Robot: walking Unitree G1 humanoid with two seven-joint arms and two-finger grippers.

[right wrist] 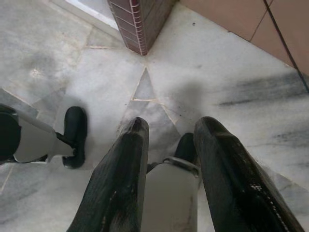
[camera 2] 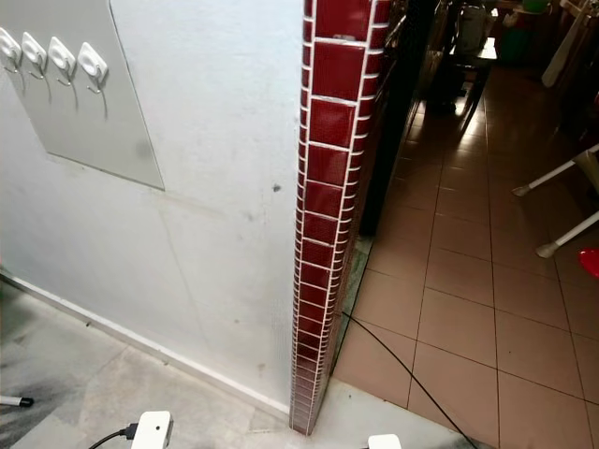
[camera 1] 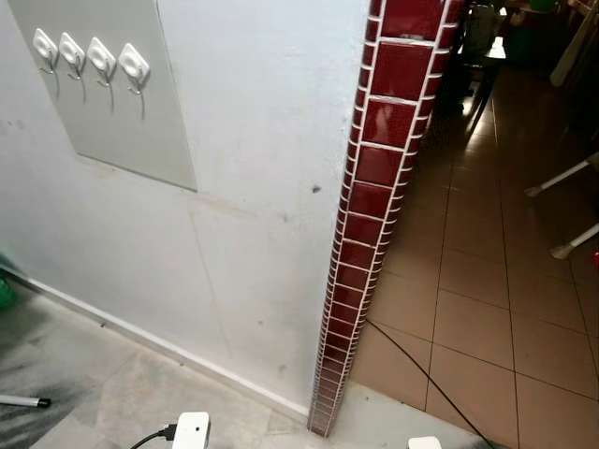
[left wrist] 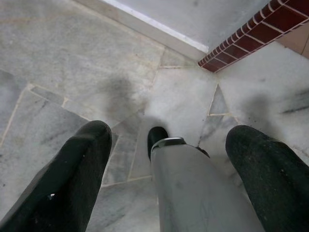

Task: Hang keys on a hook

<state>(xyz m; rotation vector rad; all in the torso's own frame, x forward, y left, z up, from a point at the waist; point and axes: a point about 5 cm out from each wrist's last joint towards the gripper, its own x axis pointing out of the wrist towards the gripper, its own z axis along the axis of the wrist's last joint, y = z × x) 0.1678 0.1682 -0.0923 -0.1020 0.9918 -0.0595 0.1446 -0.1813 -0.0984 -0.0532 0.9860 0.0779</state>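
A white wall ends in a corner of red tiles; 4 white hooks sit on a grey panel near the wall's upper left edge. Beyond lies brown tiled floor. Both grippers hang over marble floor: left gripper fingers wide apart, right gripper fingers slightly apart. No keys can be made out.

Head stereo pair looks forward and down, close to a white wall ending in a red-tiled corner; hooks upper left. Both wrist cameras face slantwise down at marble floor, sharing that corner's base.
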